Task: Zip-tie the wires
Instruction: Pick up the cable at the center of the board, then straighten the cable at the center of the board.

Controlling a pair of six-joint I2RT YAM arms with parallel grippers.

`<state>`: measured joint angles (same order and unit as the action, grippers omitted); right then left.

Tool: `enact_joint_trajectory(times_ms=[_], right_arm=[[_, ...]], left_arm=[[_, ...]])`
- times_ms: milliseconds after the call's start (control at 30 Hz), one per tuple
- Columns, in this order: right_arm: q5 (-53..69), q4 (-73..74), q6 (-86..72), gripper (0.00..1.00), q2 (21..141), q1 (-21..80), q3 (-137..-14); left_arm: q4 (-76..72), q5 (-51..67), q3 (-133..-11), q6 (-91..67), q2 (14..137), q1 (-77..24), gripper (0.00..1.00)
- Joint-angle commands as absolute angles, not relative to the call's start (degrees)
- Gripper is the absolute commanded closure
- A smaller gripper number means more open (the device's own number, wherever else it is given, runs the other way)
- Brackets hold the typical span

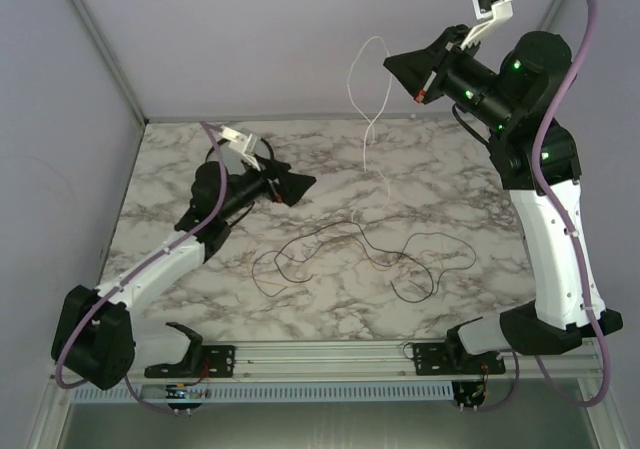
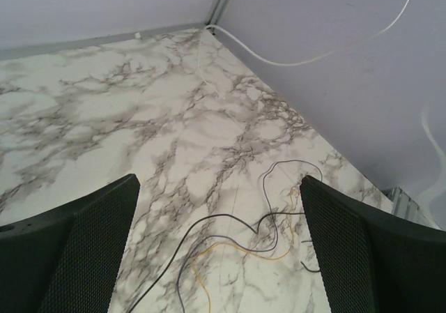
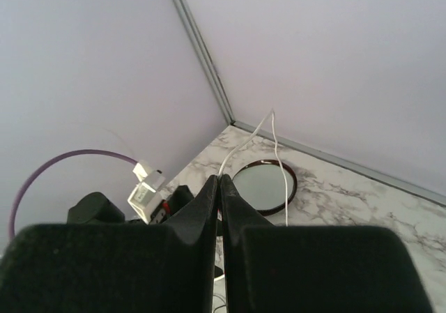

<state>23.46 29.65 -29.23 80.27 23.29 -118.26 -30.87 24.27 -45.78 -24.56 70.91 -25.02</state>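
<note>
**Q:** Where are the wires?

**A:** The wires [image 1: 340,251] lie in loose, dark, hair-thin loops on the marble-patterned bench [image 1: 460,164], near its middle. The left wrist view shows one yellowish strand among them.

**Q:** And the zip tie?

**A:** The zip tie [image 1: 368,134], a thin white strip, hangs in a curving line from the right gripper [image 1: 390,66]. That gripper is raised high over the far side of the bench. The strip's lower end comes down near the far side of the wires; I cannot tell whether it touches them.

**Q:** How do the jaws stand?

**A:** The right jaws are pressed together, pinching the zip tie. The left gripper [image 1: 300,189] hovers well above the bench, left of the wires, with its jaws spread wide and holding nothing.

**Q:** Anything else?

**A:** The right wrist view shows a round dark-rimmed dish [image 3: 265,187] on the bench, by the corner.
</note>
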Motion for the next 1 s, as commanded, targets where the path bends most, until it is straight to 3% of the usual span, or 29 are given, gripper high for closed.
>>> enact_joint_trajectory(times_ms=[0,267,533,600,733,800,867,967], right_arm=[[28.04,28.90,-31.40,1.00,78.95,22.69,-119.60],[32.19,26.14,-34.08,1.00,77.74,22.53,-119.10],[33.59,20.51,-37.43,1.00,74.39,22.51,-113.86],[33.75,18.48,-38.63,1.00,73.13,22.58,-112.26],[33.75,15.24,-40.32,1.00,71.47,22.57,-109.85],[33.75,14.37,-40.95,1.00,70.92,22.52,-109.29],[33.75,14.30,-40.81,1.00,70.57,22.52,-109.08],[33.30,14.47,-40.11,1.00,69.81,21.77,-108.04]], left_arm=[[-40.01,19.68,-46.41,-20.70,74.24,-28.64,0.00],[-39.92,18.96,-51.42,-16.34,82.59,-35.23,0.00],[-51.64,14.31,-52.78,-19.59,90.32,-37.81,0.03],[-53.81,15.33,-54.19,-20.22,92.85,-37.95,0.16],[-55.30,18.12,-58.06,-20.44,97.80,-38.01,0.69],[-59.93,18.06,-58.44,-21.55,99.74,-38.03,0.86],[-62.16,17.73,-58.87,-22.42,100.89,-37.97,0.98],[-59.06,17.11,-59.52,-21.33,100.09,-37.98,1.00]])
